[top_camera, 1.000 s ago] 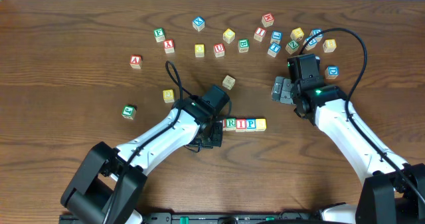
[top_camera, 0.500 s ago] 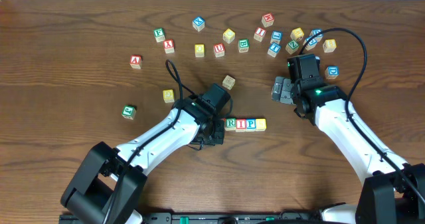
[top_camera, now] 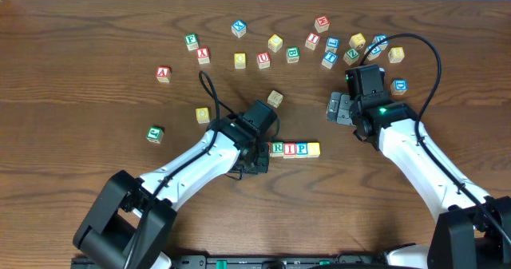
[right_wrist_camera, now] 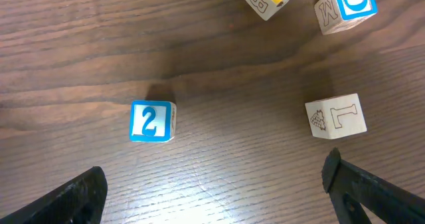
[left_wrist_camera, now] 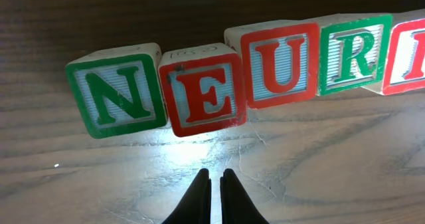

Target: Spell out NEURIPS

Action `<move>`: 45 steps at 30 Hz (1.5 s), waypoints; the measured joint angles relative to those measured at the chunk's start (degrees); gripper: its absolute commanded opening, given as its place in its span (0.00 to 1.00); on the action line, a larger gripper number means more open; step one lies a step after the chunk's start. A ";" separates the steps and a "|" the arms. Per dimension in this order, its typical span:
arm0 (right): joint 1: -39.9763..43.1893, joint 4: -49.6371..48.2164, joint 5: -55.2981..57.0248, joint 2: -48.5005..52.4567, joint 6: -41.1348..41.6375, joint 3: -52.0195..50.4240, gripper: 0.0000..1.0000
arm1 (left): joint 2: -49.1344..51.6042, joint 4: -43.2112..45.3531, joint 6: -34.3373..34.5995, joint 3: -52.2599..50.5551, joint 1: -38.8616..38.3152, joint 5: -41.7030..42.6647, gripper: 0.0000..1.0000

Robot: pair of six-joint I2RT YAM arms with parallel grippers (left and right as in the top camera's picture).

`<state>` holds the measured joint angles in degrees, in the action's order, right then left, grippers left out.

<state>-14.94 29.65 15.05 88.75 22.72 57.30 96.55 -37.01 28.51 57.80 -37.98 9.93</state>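
Note:
A row of letter blocks lies on the wooden table. In the left wrist view it reads N (left_wrist_camera: 119, 94), E (left_wrist_camera: 206, 94), U (left_wrist_camera: 279, 64), R (left_wrist_camera: 352, 54), then a red-framed block cut off by the frame edge (left_wrist_camera: 408, 51). Overhead, only R (top_camera: 277, 148), I (top_camera: 290, 149), P (top_camera: 301, 149) and a yellow block (top_camera: 314, 149) show; my left arm hides the row's left end. My left gripper (top_camera: 254, 159) (left_wrist_camera: 216, 174) is shut and empty, just in front of the E. My right gripper (top_camera: 337, 109) (right_wrist_camera: 212, 177) is open and empty, well to the right of the row.
Several loose letter blocks are scattered along the back (top_camera: 275, 42). More lie to the left: a red A (top_camera: 163, 73), a yellow one (top_camera: 203, 114), a green one (top_camera: 155, 133). The right wrist view shows a blue 2 block (right_wrist_camera: 151, 121) and an L block (right_wrist_camera: 335, 116).

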 measured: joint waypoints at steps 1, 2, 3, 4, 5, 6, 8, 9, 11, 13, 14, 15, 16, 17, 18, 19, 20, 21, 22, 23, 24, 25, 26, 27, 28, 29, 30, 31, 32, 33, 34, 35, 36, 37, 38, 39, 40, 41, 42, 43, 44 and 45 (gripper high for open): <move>0.00 0.02 0.00 0.00 0.00 0.00 0.99 | 0.00 0.00 -0.02 0.00 0.00 -0.04 0.08; 0.00 0.02 0.00 0.00 0.00 0.00 0.99 | 0.00 0.00 0.00 0.00 0.00 -0.20 0.08; 0.00 0.02 0.00 0.00 0.00 0.00 0.99 | 0.00 -0.02 -0.02 0.00 -0.02 -0.22 0.08; 0.00 0.02 0.00 0.00 0.00 0.00 0.99 | 0.00 0.00 -0.02 0.00 -0.02 -0.26 0.08; 0.00 0.02 0.00 0.00 0.00 0.00 0.99 | 0.00 0.00 0.00 0.00 -0.02 -0.31 0.08; 0.00 0.00 0.00 0.00 0.00 0.00 0.99 | 0.00 0.02 -0.02 0.00 -0.02 -0.42 0.07; 0.00 0.00 0.00 0.00 0.00 0.00 0.99 | 0.00 0.20 0.00 0.00 -0.07 -0.50 0.08; 0.00 0.00 0.00 0.00 0.00 0.00 0.99 | 0.00 0.50 -0.02 0.00 -0.11 -0.66 0.08; 0.00 -0.02 0.00 0.00 0.00 0.00 0.99 | 0.00 1.38 0.00 0.00 -0.17 -0.94 0.08; 0.00 -0.13 0.00 0.00 -0.24 0.00 0.99 | 0.00 2.34 0.00 0.00 -0.31 -1.49 0.08; 0.00 -0.15 0.02 0.00 -0.35 0.00 0.99 | 0.00 2.93 -0.02 0.00 -0.39 -1.70 0.08; 0.00 -0.20 0.00 0.00 -0.63 0.00 0.99 | 0.00 3.17 -0.02 0.00 -0.48 -1.90 0.08; 0.00 -0.20 0.00 0.00 -0.72 0.00 0.99 | 0.00 3.37 0.00 0.00 -0.50 -2.03 0.08; 0.00 -0.20 0.00 0.00 -0.85 0.00 0.99 | 0.00 3.43 0.00 0.00 -0.55 -2.19 0.08; 0.00 -0.22 0.00 0.00 -0.90 0.00 0.99 | 0.00 3.45 0.00 0.00 -0.57 -2.36 0.08; 0.00 -0.22 0.00 0.00 -0.94 0.00 0.99 | 0.00 3.45 0.00 0.00 -0.61 -2.60 0.08; 0.00 -0.22 0.00 0.00 -1.03 0.00 0.99 | 0.00 3.45 0.00 0.00 -0.70 -2.75 0.08; 0.00 -0.24 0.00 0.00 -1.07 0.00 0.99 | 0.00 3.45 0.00 0.00 -0.76 -2.80 0.08; 0.00 -0.24 0.00 0.00 -1.09 0.00 0.99 | 0.00 3.45 0.00 0.00 -0.83 -2.82 0.08; 0.00 -0.28 0.00 0.00 -1.09 0.00 0.99 | 0.00 3.45 0.00 0.00 -0.87 -2.82 0.08; 0.00 -0.37 0.00 0.00 -1.09 0.00 0.99 | 0.00 3.45 0.00 0.00 -0.90 -2.82 0.08; 0.00 -0.37 0.00 0.00 -1.09 0.00 0.99 | 0.00 3.48 0.00 0.00 -0.92 -2.82 0.08; 0.00 -0.37 0.00 0.00 -1.09 0.00 0.99 | 0.00 3.48 0.00 0.00 -0.92 -2.82 0.08; 0.00 -0.37 0.00 0.00 -1.09 0.00 0.99 | 0.00 3.48 0.00 0.00 -0.92 -2.82 0.08; 0.00 -0.37 0.00 0.00 -1.09 0.00 0.99 | 0.00 3.48 0.00 0.00 -0.92 -2.82 0.08; 0.00 -0.37 0.00 0.00 -1.09 0.00 0.99 | 0.00 3.48 0.00 0.00 -0.92 -2.82 0.08; 0.00 -0.37 0.00 0.00 -1.11 0.00 0.99 | 0.00 3.48 0.00 0.00 -0.92 -2.82 0.08; 0.00 -0.37 0.00 0.00 -1.11 0.00 0.99 | 0.00 3.45 0.00 0.00 -0.92 -2.82 0.07; 0.00 -0.37 0.00 0.00 -1.14 0.00 0.99 | 0.00 3.45 0.00 0.00 -0.92 -2.82 0.08; 0.00 -0.37 0.00 0.00 -1.14 0.00 0.99 | 0.00 3.41 0.00 0.00 -0.92 -2.82 0.08; 0.00 -0.37 0.00 0.00 -1.16 0.00 0.99 | 0.00 3.30 0.00 0.00 -0.92 -2.82 0.08; 0.00 -0.37 0.00 0.00 -1.18 0.00 0.99 | 0.00 3.10 0.00 0.00 -0.92 -2.82 0.08; 0.00 -0.37 0.00 0.00 -1.27 0.00 0.99 | 0.00 2.69 0.00 0.00 -0.92 -2.82 0.08; 0.00 -0.37 0.00 0.00 -1.31 0.00 0.99 | 0.00 2.25 0.00 0.00 -0.92 -2.82 0.08; 0.00 -0.37 0.00 0.00 -1.31 0.00 0.99 | 0.00 1.84 0.00 0.00 -0.92 -2.82 0.08; 0.00 -0.37 0.00 0.00 -1.33 0.00 0.99 | 0.00 1.55 0.00 0.00 -0.92 -2.82 0.08; 0.00 -0.37 0.00 0.00 -1.33 0.00 0.99 | 0.00 1.51 0.00 -0.02 -0.92 -2.82 0.08; 0.00 -0.37 0.00 0.00 -1.33 0.00 0.99 | 0.00 1.51 0.00 -0.02 -0.92 -2.82 0.08; 0.00 -0.37 0.00 0.00 -1.33 0.00 0.99 | 0.00 1.51 0.00 -0.02 -0.92 -2.82 0.08; 0.00 -0.37 0.00 0.00 -1.33 0.00 0.99 | 0.00 1.51 0.00 -0.02 -0.92 -2.82 0.08; 0.00 -0.37 0.00 0.00 -1.33 0.00 0.99 | 0.00 1.51 0.00 -0.02 -0.92 -2.82 0.08; 0.00 -0.37 0.00 0.00 -1.33 0.00 0.99 | 0.00 1.51 0.00 0.00 -0.92 -2.82 0.08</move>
<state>-14.94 29.28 15.05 88.75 21.39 57.30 96.55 -35.51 28.51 57.80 -38.89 7.11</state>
